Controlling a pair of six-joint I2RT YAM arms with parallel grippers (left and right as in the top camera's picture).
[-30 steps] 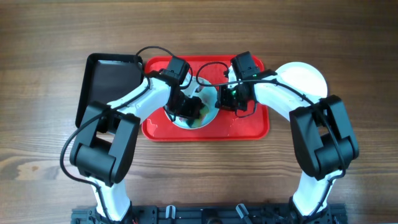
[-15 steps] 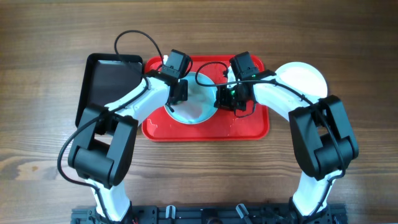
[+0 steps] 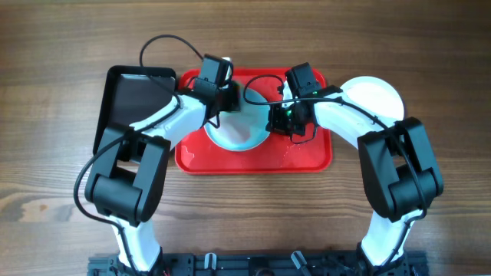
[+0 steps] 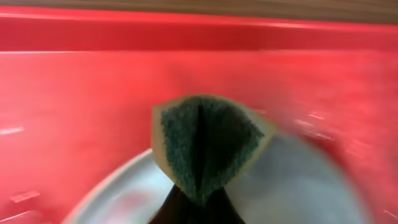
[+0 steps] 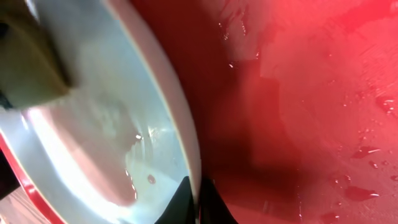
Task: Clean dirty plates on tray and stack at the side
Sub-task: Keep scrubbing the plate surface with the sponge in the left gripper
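While the right claw (image 5: 194,202) pinches a glossy plate (image 5: 93,137), the left claw (image 4: 194,200) clamps a coarse sponge (image 4: 208,137).

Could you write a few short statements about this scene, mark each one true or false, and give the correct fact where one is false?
1. The left pincer holds a folded sponge with a dark green face. True.
2. The right pincer is open, away from any plate. False: it is shut on the rim of the pale plate.
3. The pale plate lies outside the red tray. False: it is inside it.
4. A white plate sits outside the tray, at its right side. True.
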